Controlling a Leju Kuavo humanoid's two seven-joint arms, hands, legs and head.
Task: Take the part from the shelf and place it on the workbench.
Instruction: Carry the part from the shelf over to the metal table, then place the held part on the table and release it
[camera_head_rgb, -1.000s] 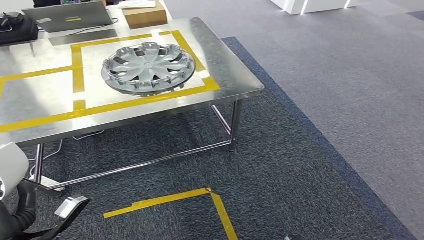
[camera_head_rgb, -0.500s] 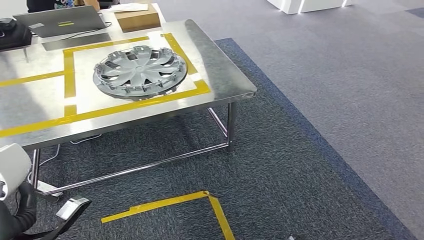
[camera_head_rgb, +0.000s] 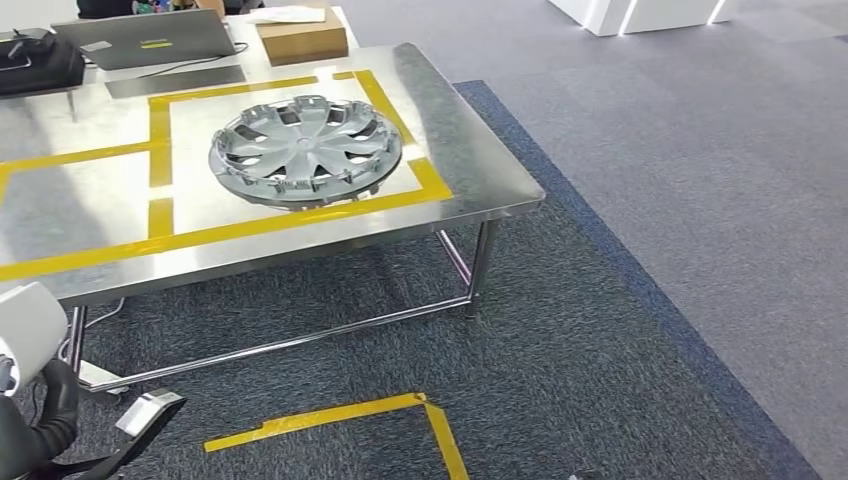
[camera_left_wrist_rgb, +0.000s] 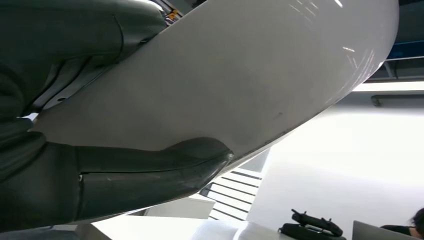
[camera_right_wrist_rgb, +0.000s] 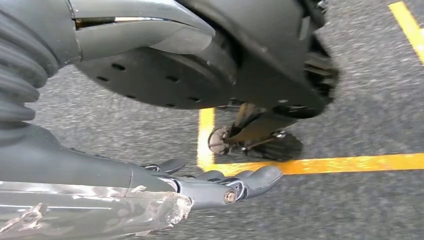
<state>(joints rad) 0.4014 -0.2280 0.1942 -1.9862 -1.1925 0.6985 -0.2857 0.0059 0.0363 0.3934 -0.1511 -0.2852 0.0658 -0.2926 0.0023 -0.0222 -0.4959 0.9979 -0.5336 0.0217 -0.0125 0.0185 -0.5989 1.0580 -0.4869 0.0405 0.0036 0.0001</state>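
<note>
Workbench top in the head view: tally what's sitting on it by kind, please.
Hubcap: 1
Total: 1

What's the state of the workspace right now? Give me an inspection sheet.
Surface: stainless steel workbench marked with yellow tape boxes; a silver spoked wheel cover lies flat inside one box.
Job's things: large white curved part, off the bench, in the left hand.
Clutter: grey laptop, brown cardboard box and black case on the table behind.
Hands: left hand grips the white part; right hand hangs over the floor, holding nothing.
Cables: a thin cable loops under the bench.
Surroundings: dark carpet with a yellow floor tape corner.
</note>
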